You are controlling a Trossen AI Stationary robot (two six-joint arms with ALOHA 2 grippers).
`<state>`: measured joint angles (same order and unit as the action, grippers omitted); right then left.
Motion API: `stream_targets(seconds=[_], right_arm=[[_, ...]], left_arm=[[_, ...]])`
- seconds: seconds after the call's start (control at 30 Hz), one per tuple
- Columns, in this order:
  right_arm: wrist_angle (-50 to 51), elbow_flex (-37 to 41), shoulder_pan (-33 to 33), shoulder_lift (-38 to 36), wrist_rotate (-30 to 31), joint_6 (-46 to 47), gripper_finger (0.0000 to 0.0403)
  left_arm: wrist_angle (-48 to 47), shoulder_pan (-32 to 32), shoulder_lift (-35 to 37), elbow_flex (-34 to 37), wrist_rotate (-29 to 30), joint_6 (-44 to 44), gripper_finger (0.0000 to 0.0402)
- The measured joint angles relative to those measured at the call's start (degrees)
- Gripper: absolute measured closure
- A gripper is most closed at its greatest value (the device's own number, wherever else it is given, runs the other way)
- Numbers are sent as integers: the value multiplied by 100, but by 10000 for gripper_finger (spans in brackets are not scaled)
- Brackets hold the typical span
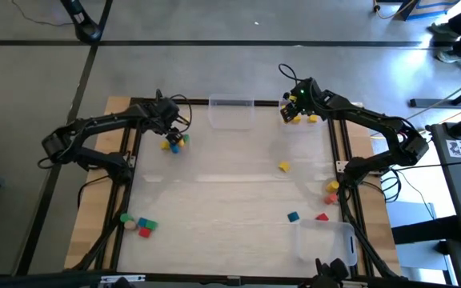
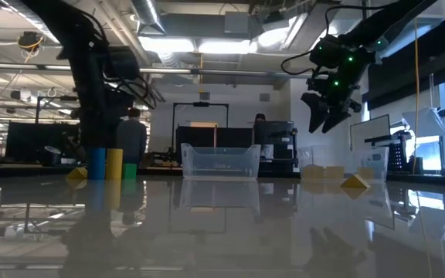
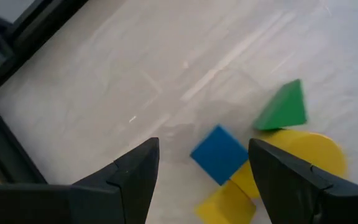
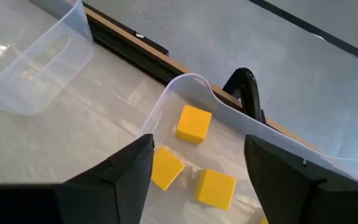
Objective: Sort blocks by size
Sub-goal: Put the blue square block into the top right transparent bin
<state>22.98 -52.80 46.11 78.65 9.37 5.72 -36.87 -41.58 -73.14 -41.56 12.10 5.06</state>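
The left tool hangs with fingers apart, empty, just above a cluster of four blocks: one blue, one green, two yellow, apparently lined up for a pick. Between the arms sits a clear bin. The right tool, fingers apart and empty, hovers over another bin holding at least four yellow blocks, likely one size group.

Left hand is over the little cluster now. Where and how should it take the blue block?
Probably from straight above, closing the left hand on two opposite flat side faces of the blue block. It stands on end but turned diamond-wise, so rotate the wrist to match. Yellow blocks crowd one side, so favour the bare-table side.
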Motion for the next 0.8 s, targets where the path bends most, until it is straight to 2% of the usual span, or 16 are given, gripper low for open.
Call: stream_targets(seconds=[0.3, 0.43, 0.6, 0.8], right_arm=[[-47, 0, 0, 0, 0, -2, 155], [-92, 0, 0, 0, 0, -4, 155], [-181, 0, 0, 0, -2, -4, 155], [-197, 0, 0, 0, -2, -4, 155]], left_arm=[[19, -240, -543, -3, -20, -101, 166], [461, -253, -761, -28, 86, -126, 166], [972, -403, -826, -1, 457, 114, 166], [1116, -741, -825, 0, 480, 76, 166]])
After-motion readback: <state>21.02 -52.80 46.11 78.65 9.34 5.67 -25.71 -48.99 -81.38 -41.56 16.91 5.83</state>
